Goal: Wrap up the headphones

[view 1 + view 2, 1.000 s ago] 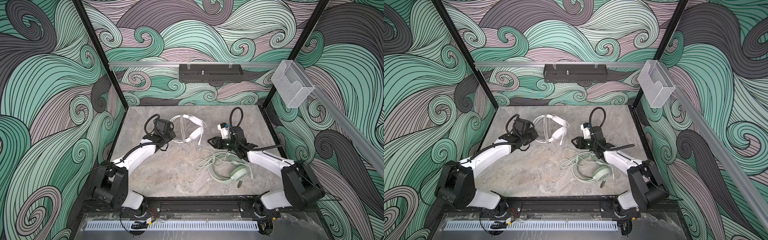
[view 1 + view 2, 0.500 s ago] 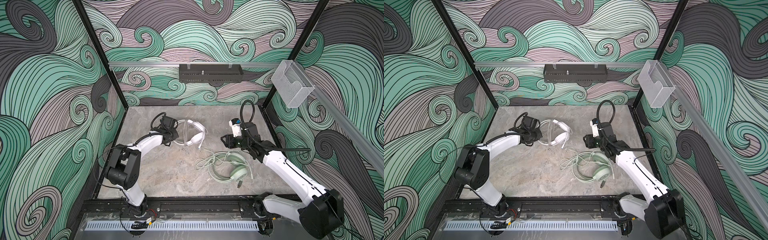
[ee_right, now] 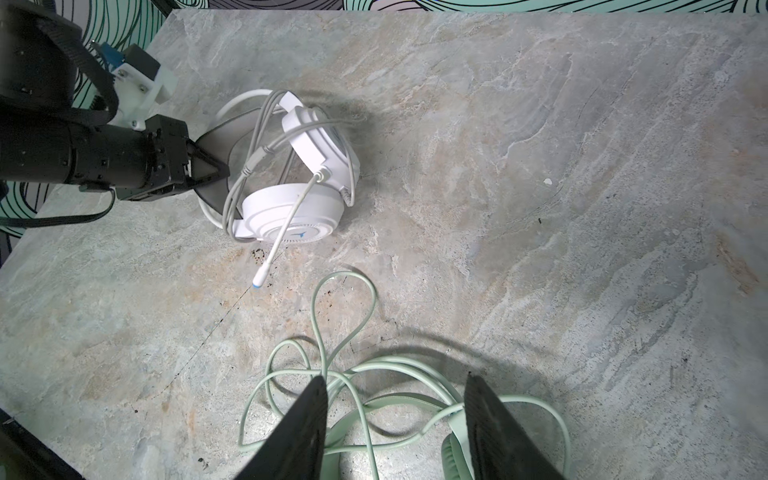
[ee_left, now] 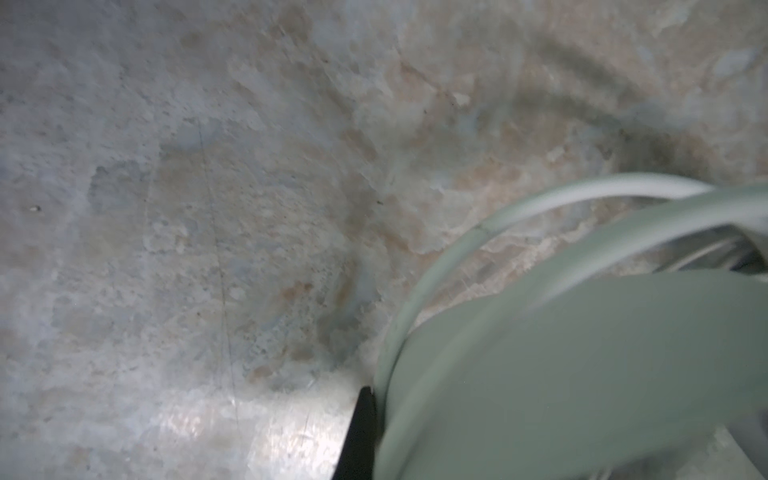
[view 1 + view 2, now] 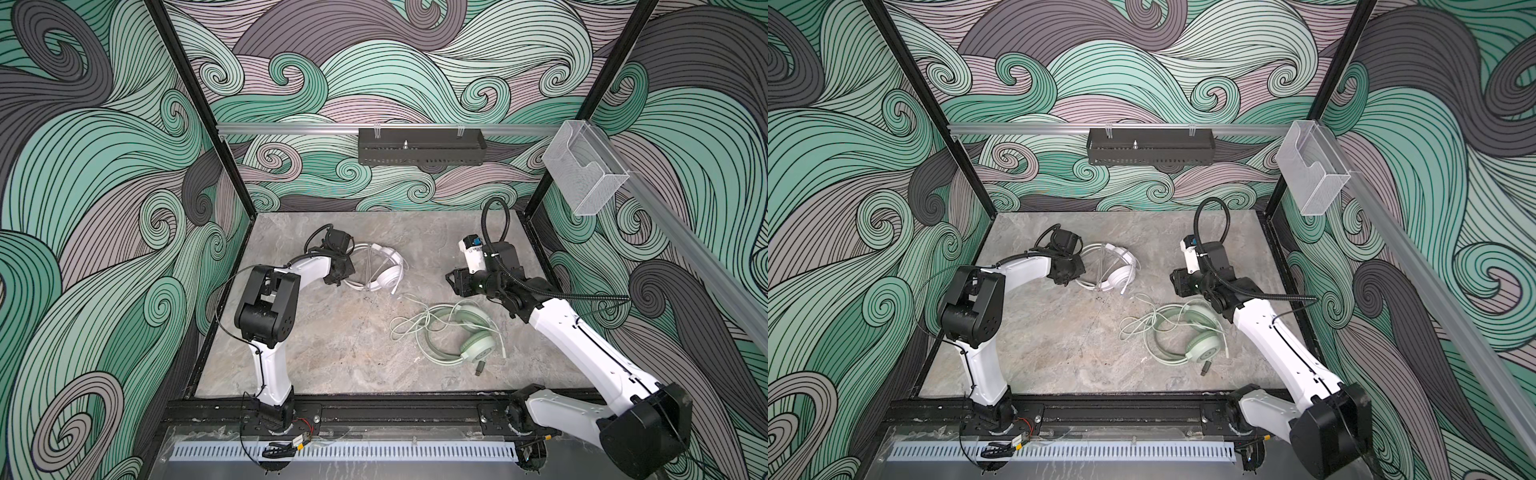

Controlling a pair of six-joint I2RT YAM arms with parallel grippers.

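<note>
1. Right wrist view: the left gripper [image 3: 210,166] is clamped on the grey inner band [image 3: 224,133] of the white over-ear headset with round plastic earcups [image 3: 291,208]. The headset rests on the grey marble-patterned tabletop [image 3: 540,166].
2. Only this view shows the detail of that headset. Its thin white cable [image 3: 253,137] is wound across the headband and earcups. Its slim white boom microphone [image 3: 284,230] sticks out from the lower earcup and ends in a blue tip.
3. The right gripper [image 3: 395,380] has its two black fingers [image 3: 299,436] spread apart with nothing between them. Below them lie loose loops of the thin mint green cable [image 3: 345,286] and part of the pale mint green over-ear headset [image 3: 457,461].
4. Both top views place the white over-ear headset [image 5: 386,274] [image 5: 1119,274] left of the table's middle, toward the back. The left gripper [image 5: 345,276] meets its left edge, but the wrist hides the grip itself.
5. Both top views show the whole pale mint green over-ear headset [image 5: 478,345] [image 5: 1202,345] lying flat at the right. Its cable spreads in loops toward the middle, and a small dark plug [image 5: 480,368] lies just beside the earcup. The right gripper [image 5: 455,282] is on the far side of this headset, apart from both headsets.
6. Left wrist view: blurred. A pale curved band and a pale cable sit close to the lens beside one black fingertip [image 4: 361,432]. The jaw position cannot be read here.
</note>
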